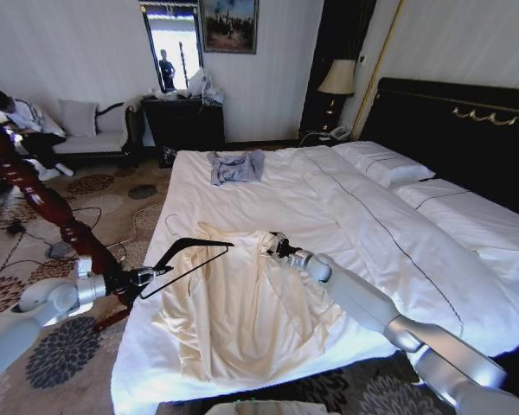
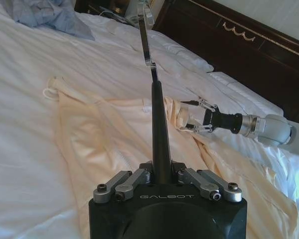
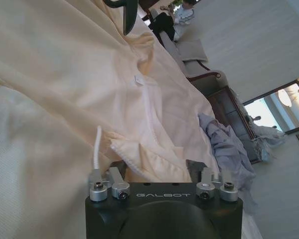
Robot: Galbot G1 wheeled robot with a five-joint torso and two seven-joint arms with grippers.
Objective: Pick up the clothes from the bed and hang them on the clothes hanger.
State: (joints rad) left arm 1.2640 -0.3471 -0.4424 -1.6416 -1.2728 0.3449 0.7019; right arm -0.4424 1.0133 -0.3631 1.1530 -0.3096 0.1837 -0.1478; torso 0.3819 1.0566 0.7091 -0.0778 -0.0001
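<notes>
The cream clothes (image 1: 242, 307) lie spread flat near the foot of the white bed (image 1: 355, 203). My left gripper (image 1: 144, 278) is off the bed's left edge, shut on the black clothes hanger (image 1: 190, 253), which reaches out over the garment's shoulder. In the left wrist view the clothes hanger (image 2: 159, 129) stands straight out from the left gripper (image 2: 162, 175), its metal hook (image 2: 145, 35) at the far end. My right gripper (image 1: 273, 245) is at the collar, open, with the cream collar edge (image 3: 139, 162) lying between its spread fingers (image 3: 102, 185). The right gripper (image 2: 198, 117) is also in the left wrist view.
A small grey-blue garment (image 1: 236, 166) lies farther up the bed. A reddish-brown wooden pole (image 1: 43, 197) stands left of the bed by my left arm. The black headboard (image 1: 458, 117) is at the right. A sofa (image 1: 86, 138) and dark dresser (image 1: 183, 121) line the far wall.
</notes>
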